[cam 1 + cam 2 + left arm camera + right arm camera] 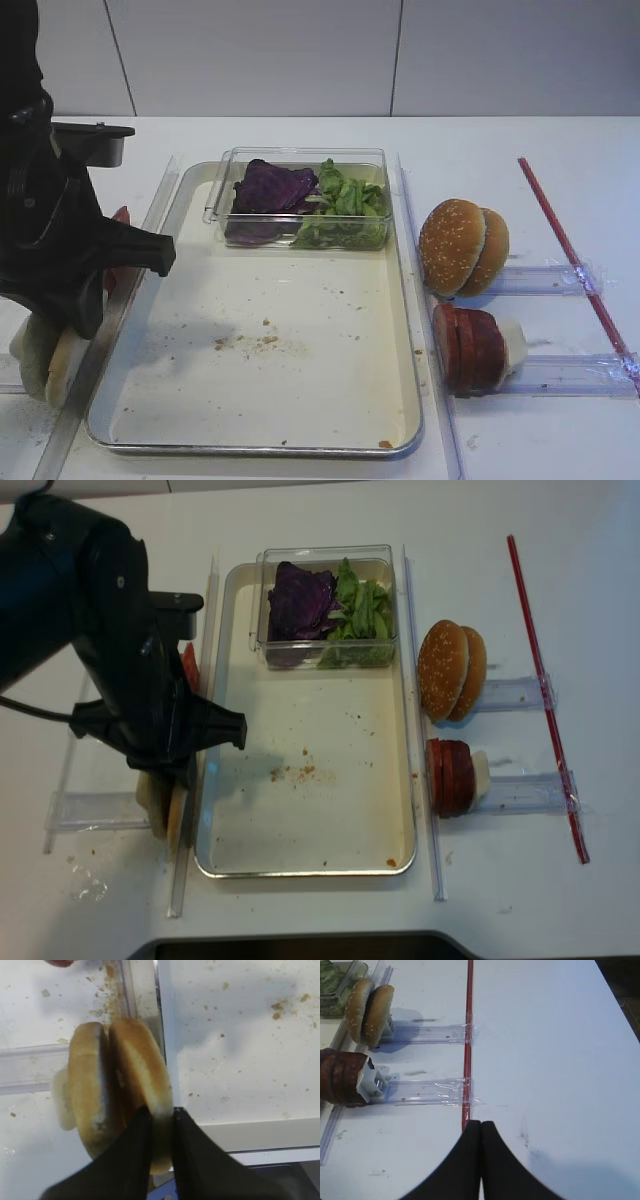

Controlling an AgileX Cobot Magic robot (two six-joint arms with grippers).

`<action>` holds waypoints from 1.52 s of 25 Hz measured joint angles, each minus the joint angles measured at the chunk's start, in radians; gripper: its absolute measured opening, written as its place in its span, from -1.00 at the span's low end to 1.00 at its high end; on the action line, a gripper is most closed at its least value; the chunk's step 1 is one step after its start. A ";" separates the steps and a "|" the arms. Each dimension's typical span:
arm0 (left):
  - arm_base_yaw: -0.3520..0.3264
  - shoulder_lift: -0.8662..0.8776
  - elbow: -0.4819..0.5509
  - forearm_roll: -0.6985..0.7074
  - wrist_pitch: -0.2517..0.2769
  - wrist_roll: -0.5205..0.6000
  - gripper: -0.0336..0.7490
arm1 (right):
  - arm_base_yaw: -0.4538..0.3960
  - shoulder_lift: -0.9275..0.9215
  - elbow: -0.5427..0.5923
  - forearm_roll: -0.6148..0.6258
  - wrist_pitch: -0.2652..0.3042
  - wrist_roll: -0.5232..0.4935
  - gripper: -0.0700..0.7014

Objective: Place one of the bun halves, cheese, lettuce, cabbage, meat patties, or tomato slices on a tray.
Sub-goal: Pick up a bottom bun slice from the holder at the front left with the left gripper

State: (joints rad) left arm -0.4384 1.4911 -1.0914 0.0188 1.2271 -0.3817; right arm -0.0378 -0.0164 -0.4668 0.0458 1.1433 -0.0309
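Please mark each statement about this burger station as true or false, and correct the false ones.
1. The left gripper is closed on a bun half. True.
2. The tray already holds a bun half. False: only a clear box and crumbs are on it.
3. The cabbage and lettuce share the clear box. True.
4. The meat patties lie left of the tray. False: they stand right of it.
5. The right gripper holds the sesame bun. False: it is shut and empty.

tomato slices (120, 216) mostly hidden behind left arm
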 joint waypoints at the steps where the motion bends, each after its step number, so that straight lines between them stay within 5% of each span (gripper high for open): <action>1: 0.000 0.000 0.000 0.000 0.000 -0.002 -0.71 | 0.000 0.000 0.000 0.000 0.000 0.000 -0.38; 38: 0.000 -0.069 0.000 0.029 0.000 -0.024 -0.75 | 0.000 0.000 0.000 0.000 -0.002 0.000 -0.38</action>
State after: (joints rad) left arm -0.4384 1.4222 -1.0914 0.0478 1.2271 -0.4058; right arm -0.0378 -0.0164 -0.4668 0.0458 1.1414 -0.0309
